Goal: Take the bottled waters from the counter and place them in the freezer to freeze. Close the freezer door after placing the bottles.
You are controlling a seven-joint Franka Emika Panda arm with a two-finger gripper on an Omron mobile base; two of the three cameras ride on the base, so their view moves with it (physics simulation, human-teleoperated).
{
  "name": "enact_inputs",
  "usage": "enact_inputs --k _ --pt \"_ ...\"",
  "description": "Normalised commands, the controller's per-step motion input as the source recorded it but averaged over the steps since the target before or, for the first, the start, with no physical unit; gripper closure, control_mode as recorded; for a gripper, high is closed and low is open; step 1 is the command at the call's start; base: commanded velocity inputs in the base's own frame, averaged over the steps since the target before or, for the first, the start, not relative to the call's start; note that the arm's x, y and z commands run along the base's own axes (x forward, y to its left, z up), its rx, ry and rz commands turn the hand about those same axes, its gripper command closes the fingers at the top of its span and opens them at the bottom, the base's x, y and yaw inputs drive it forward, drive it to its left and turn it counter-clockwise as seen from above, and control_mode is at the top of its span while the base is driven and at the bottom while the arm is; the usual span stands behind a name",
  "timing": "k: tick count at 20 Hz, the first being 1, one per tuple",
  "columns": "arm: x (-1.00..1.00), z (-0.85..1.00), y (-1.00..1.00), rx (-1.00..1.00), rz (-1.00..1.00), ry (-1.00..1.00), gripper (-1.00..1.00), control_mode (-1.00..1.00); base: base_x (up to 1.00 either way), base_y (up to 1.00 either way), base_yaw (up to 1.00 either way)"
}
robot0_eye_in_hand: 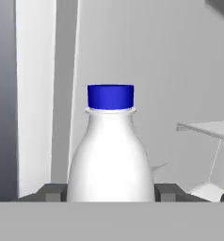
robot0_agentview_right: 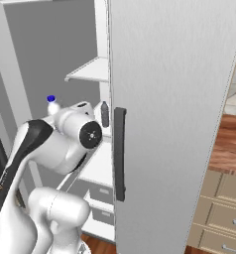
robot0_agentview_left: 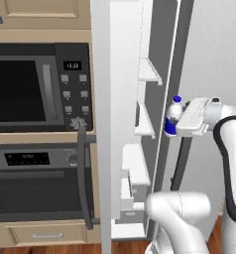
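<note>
The freezer door is seen swung open in the left base view, edge-on, with the microwave and wall oven at its 9 o'clock. White freezer shelves are shown inside, at about 10 o'clock from the gripper. The blue-capped milk bottle is held upright at the mouth of the freezer, jaws pinched on its body from both sides, cap at 12 o'clock. In the right base view the same bottle is partly hidden behind the wrist; a slimmer greyish bottle is already stood on a freezer shelf at its 3 o'clock, with the plain fridge door further right. In the hand view the bottle is centred between the dark fingertips, which are pressed against its lower body. The bottle is judged light, stiff plastic, smooth and likely slippery; the wide body below the shoulder is judged the best hold, not the narrow neck or cap. It is judged liable to tip if released off-level.
</note>
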Motion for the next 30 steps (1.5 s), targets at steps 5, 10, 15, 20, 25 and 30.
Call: enact_inputs --k 5,10,15,20,25,30 --pt "0.26 0.65 0.09 0.01 -0.4 0.25 1.0 -1.0 0.0 0.0 0.0" --pt "0.14 0.46 0.0 0.09 -0.46 0.36 1.0 -1.0 0.0 0.0 0.0" --pt "0.67 0.16 -0.01 0.01 -0.46 0.25 1.0 -1.0 0.0 0.0 0.0" --pt "0.61 -0.16 -0.37 0.0 -0.46 -0.06 1.0 -1.0 0.0 0.0 0.0" --pt "0.1 0.0 -0.5 0.06 0.0 -0.11 1.0 -1.0 0.0 0.0 0.0" --pt "0.0 0.0 -0.11 0.06 0.32 -0.1 1.0 -1.0 0.0 0.0 0.0"
